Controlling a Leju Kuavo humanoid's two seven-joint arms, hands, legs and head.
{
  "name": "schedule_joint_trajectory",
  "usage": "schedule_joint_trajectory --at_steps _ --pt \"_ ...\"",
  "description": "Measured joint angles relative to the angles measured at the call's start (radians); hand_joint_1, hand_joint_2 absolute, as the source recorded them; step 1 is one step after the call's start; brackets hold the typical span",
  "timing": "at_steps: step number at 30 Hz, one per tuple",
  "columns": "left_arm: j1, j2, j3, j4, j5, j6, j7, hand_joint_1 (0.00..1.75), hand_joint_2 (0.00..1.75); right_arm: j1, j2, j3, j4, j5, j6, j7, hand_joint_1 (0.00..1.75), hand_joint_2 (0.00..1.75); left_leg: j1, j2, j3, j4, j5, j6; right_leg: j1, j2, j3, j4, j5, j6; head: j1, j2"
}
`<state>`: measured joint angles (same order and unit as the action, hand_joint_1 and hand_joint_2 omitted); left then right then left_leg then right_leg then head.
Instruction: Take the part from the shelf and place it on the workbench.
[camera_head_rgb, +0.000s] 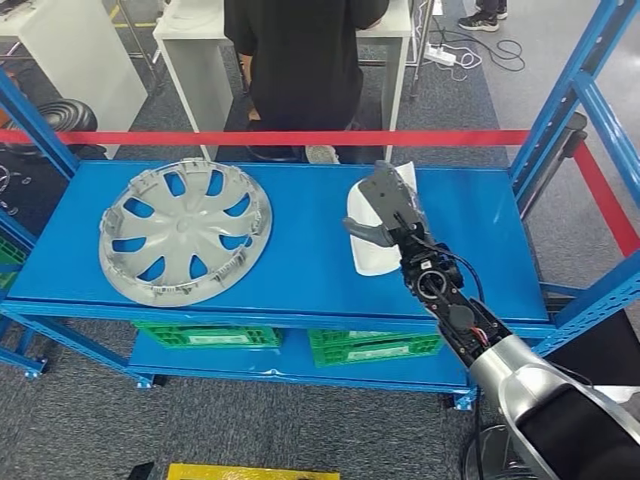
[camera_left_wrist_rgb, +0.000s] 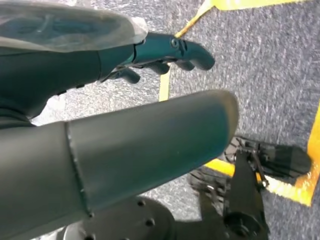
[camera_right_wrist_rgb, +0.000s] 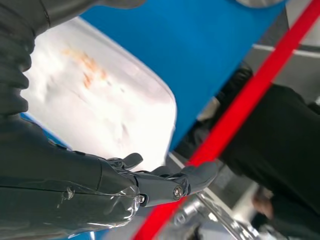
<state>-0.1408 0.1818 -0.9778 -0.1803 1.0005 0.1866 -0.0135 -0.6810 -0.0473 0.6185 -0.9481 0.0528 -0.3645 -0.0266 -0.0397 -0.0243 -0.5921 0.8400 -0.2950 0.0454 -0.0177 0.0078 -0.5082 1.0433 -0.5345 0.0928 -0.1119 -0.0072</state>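
A white curved part (camera_head_rgb: 371, 258) lies on the blue shelf (camera_head_rgb: 302, 270), right of centre. My right hand (camera_head_rgb: 389, 205) reaches over its top, fingers stretched out and thumb pointing left, holding nothing. In the right wrist view the part (camera_right_wrist_rgb: 102, 100) lies between the thumb and the extended fingers (camera_right_wrist_rgb: 162, 182) and is not gripped. My left hand (camera_left_wrist_rgb: 113, 100) hangs above grey carpet with its fingers (camera_left_wrist_rgb: 177, 50) straight and empty.
A large silver hubcap (camera_head_rgb: 185, 230) rests on the shelf's left half. Green crates (camera_head_rgb: 211, 337) sit on the lower level. Blue uprights (camera_head_rgb: 573, 90) frame the right side. A red tape (camera_head_rgb: 302, 137) runs behind the shelf, with a person in black (camera_head_rgb: 302, 60) beyond it.
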Motion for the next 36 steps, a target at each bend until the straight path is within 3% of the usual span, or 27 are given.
schedule_joint_trajectory --at_steps 1,2,3,5,7,8,10,12,13,14,15,17,18,22,23,25,26,27,28,29,31,32,33,36 --pt "0.001 0.001 0.000 0.000 0.000 0.000 0.001 0.00 0.00 -0.004 0.000 0.000 -0.004 0.010 -0.003 0.003 0.00 1.75 0.001 -0.001 -0.007 0.019 -0.007 -0.005 -0.005 0.002 0.017 -0.059 0.033 0.008 0.001 0.000" --pt "0.002 0.003 0.000 0.000 0.000 0.000 0.001 0.00 0.00 -0.006 0.000 0.000 -0.009 0.019 -0.004 0.006 0.00 1.75 0.001 -0.002 -0.016 0.038 -0.012 -0.009 -0.008 0.004 0.026 -0.095 0.048 0.007 0.001 0.000" --pt "0.003 0.004 0.000 0.001 0.000 0.000 0.002 0.00 0.00 -0.008 0.000 0.000 -0.015 0.026 -0.005 0.010 0.00 1.75 0.001 -0.003 -0.025 0.054 -0.016 -0.012 -0.007 0.007 0.028 -0.106 0.048 -0.001 0.001 0.000" --pt "0.005 0.006 0.000 0.001 0.000 0.000 0.003 0.00 0.00 -0.013 0.000 0.000 -0.030 0.034 -0.005 0.014 0.00 1.75 0.000 -0.004 -0.039 0.075 -0.020 -0.015 -0.004 0.008 0.024 -0.100 0.045 -0.029 0.002 0.000" --pt "0.005 0.004 0.000 0.000 0.001 0.000 0.004 0.00 0.00 -0.028 0.000 0.000 -0.047 0.040 -0.005 0.016 0.00 1.75 0.004 0.002 -0.061 0.115 -0.044 -0.027 -0.005 0.008 0.024 -0.097 0.048 -0.050 0.001 0.000" --pt "0.005 0.003 0.000 0.000 0.001 0.000 0.004 0.00 0.00 -0.037 0.000 -0.001 -0.056 0.044 -0.004 0.018 0.00 1.75 0.008 0.006 -0.084 0.165 -0.071 -0.036 -0.007 0.007 0.025 -0.097 0.049 -0.058 0.000 0.000" --pt "0.004 -0.001 0.000 0.000 0.003 0.000 0.004 0.00 0.00 -0.051 0.000 -0.001 -0.071 0.060 -0.003 0.026 0.00 1.75 0.021 0.014 -0.153 0.318 -0.137 -0.053 -0.005 0.006 0.027 -0.097 0.048 -0.068 -0.001 0.000" --pt "0.005 -0.006 0.000 0.000 0.007 0.000 0.004 0.00 0.00 -0.058 0.000 0.000 -0.086 0.090 -0.001 0.048 0.00 1.75 0.031 0.018 -0.201 0.421 -0.163 -0.059 -0.004 0.005 0.030 -0.097 0.045 -0.072 -0.001 0.000" --pt "0.006 -0.008 0.000 0.000 0.009 0.000 0.005 0.00 0.00 -0.060 0.000 0.000 -0.095 0.109 0.000 0.063 0.00 1.75 0.034 0.018 -0.197 0.412 -0.148 -0.058 -0.004 0.005 0.034 -0.097 0.043 -0.074 -0.001 0.000" --pt "0.006 -0.010 0.000 0.000 0.012 0.000 0.005 0.00 0.00 -0.063 0.000 0.001 -0.105 0.134 0.001 0.081 0.00 1.75 0.035 0.018 -0.171 0.359 -0.116 -0.054 -0.004 0.006 0.038 -0.097 0.040 -0.075 -0.001 0.000" --pt "0.006 -0.010 0.000 0.000 0.015 0.001 0.005 0.00 0.00 -0.068 0.000 0.002 -0.116 0.163 0.005 0.104 0.00 1.75 0.035 0.018 -0.132 0.279 -0.077 -0.049 -0.004 0.006 0.042 -0.097 0.036 -0.075 -0.001 0.000" --pt "0.007 -0.010 0.000 0.000 0.021 0.002 0.004 0.00 0.00 -0.082 0.000 0.006 -0.138 0.233 0.015 0.157 0.00 1.75 0.030 0.017 -0.063 0.145 -0.038 -0.038 0.000 0.008 0.045 -0.098 0.028 -0.072 -0.001 0.000" --pt "0.007 -0.010 0.000 0.000 0.024 0.002 0.003 0.00 0.00 -0.087 0.000 0.008 -0.148 0.264 0.022 0.181 0.00 1.75 0.027 0.017 -0.047 0.114 -0.038 -0.035 0.001 0.009 0.045 -0.099 0.025 -0.069 -0.001 0.000" --pt "0.012 -0.012 0.000 0.000 0.035 0.003 0.001 0.00 0.00 -0.094 -0.002 0.027 -0.188 0.423 0.106 0.318 0.00 1.75 0.028 0.017 -0.033 0.093 -0.056 -0.024 0.003 0.006 0.043 -0.083 -0.001 -0.054 0.003 0.000" --pt "0.014 -0.012 0.000 0.000 0.039 0.003 0.001 0.00 0.00 -0.095 -0.003 0.034 -0.201 0.484 0.145 0.368 0.00 1.75 0.030 0.018 -0.028 0.087 -0.057 -0.020 0.005 0.004 0.026 -0.043 -0.026 -0.052 0.004 0.000" --pt "0.019 -0.012 0.000 0.000 0.046 0.005 -0.001 0.00 0.00 -0.090 -0.008 0.050 -0.225 0.586 0.223 0.446 0.00 1.75 0.028 0.018 -0.021 0.083 -0.060 -0.013 0.009 0.002 -0.042 0.096 -0.091 -0.053 0.007 0.000" --pt "0.020 -0.013 0.000 0.000 0.048 0.007 0.000 0.00 0.00 -0.083 -0.012 0.057 -0.236 0.620 0.258 0.471 0.00 1.75 0.026 0.018 -0.019 0.084 -0.062 -0.009 0.010 0.002 -0.081 0.167 -0.114 -0.054 0.007 0.000" --pt "0.022 -0.013 0.000 0.000 0.050 0.008 0.001 0.00 0.00 -0.073 -0.015 0.065 -0.246 0.645 0.287 0.489 0.00 1.75 0.024 0.017 -0.018 0.086 -0.065 -0.007 0.011 0.002 -0.109 0.210 -0.118 -0.054 0.007 0.000" --pt "0.023 -0.014 0.000 0.000 0.051 0.010 0.002 0.00 0.00 -0.062 -0.019 0.071 -0.257 0.663 0.308 0.501 0.00 1.75 0.022 0.015 -0.016 0.088 -0.067 -0.004 0.011 0.002 -0.118 0.212 -0.099 -0.054 0.007 0.000" --pt "0.024 -0.014 0.000 0.000 0.053 0.012 0.004 0.00 0.00 -0.053 -0.022 0.076 -0.268 0.675 0.319 0.509 0.00 1.75 0.021 0.013 -0.015 0.092 -0.069 -0.003 0.011 0.002 -0.108 0.173 -0.062 -0.056 0.008 0.000" --pt "0.026 -0.017 0.000 0.000 0.054 0.015 0.006 0.00 0.00 -0.043 -0.030 0.082 -0.288 0.684 0.320 0.514 0.00 1.75 0.018 0.009 -0.014 0.102 -0.075 -0.003 0.014 0.001 -0.056 0.031 0.022 -0.066 0.008 0.000" --pt "0.027 -0.019 0.000 0.000 0.056 0.017 0.006 0.00 0.00 -0.040 -0.033 0.084 -0.297 0.685 0.318 0.514 0.00 1.75 0.016 0.008 -0.017 0.107 -0.077 -0.005 0.016 0.000 -0.036 -0.026 0.048 -0.073 0.008 0.000" --pt "0.027 -0.021 0.000 0.000 0.056 0.019 0.005 0.00 0.00 -0.037 -0.036 0.086 -0.305 0.686 0.315 0.512 0.00 1.75 0.016 0.008 -0.020 0.112 -0.077 -0.008 0.019 0.000 -0.025 -0.061 0.061 -0.079 0.008 0.000" --pt "0.031 -0.022 0.000 0.000 0.058 0.021 0.003 0.00 0.00 -0.028 -0.041 0.089 -0.322 0.688 0.310 0.506 0.00 1.75 0.016 0.009 -0.025 0.114 -0.075 -0.020 0.017 0.000 -0.021 -0.083 0.071 -0.093 0.009 0.000"
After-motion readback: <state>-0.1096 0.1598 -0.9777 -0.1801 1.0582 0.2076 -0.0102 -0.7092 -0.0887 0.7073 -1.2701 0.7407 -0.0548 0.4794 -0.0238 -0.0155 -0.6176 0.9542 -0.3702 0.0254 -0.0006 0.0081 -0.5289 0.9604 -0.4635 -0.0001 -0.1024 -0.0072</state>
